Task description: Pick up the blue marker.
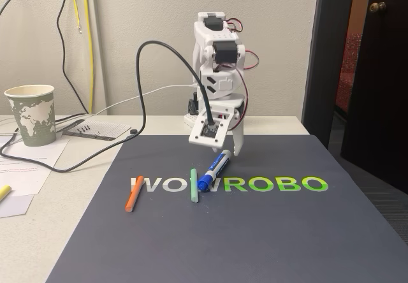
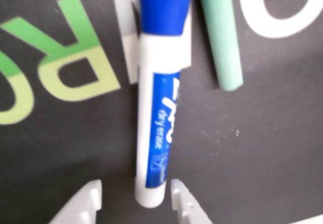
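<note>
Blue marker (image 2: 154, 118) beside green stick (image 2: 219, 37); pincer (image 2: 135, 199) spread around its tail

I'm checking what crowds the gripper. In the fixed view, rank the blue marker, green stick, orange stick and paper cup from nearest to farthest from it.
Measured from the gripper:
1. blue marker, directly below it on the mat.
2. green stick, just left of the marker.
3. orange stick, farther left on the mat.
4. paper cup, off the mat at far left.

Dark mat (image 1: 255, 232) on the table (image 1: 76, 194) carries blue marker (image 1: 213, 169) and sticks.
</note>
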Available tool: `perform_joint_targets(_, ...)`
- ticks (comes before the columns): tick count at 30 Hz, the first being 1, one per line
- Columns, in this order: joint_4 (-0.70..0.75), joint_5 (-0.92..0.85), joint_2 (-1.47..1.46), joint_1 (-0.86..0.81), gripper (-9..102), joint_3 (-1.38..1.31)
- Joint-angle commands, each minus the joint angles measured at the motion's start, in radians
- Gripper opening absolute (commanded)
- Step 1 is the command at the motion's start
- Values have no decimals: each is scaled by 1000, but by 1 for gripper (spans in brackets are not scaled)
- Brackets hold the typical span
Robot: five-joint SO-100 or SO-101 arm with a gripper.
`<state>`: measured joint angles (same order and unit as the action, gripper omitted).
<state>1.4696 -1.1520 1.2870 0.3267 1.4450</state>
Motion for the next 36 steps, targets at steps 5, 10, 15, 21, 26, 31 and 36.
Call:
perform_joint_targets(5, 86, -28, -29, 3, 18, -133)
perform_joint_targets(10, 149, -34, -49, 2, 18, -186)
perform_joint_targets(15, 219, -34, -77, 5, 18, -250)
perform_joint_targets(21, 249, -31, -83, 8, 18, -262)
perform_joint_targets(26, 249, -34, -80, 3, 16, -255)
perform_joint_targets(31, 100, -35, 31, 5, 12, -117)
perform_joint_targets(36, -75, -89, 147, 3, 11, 49)
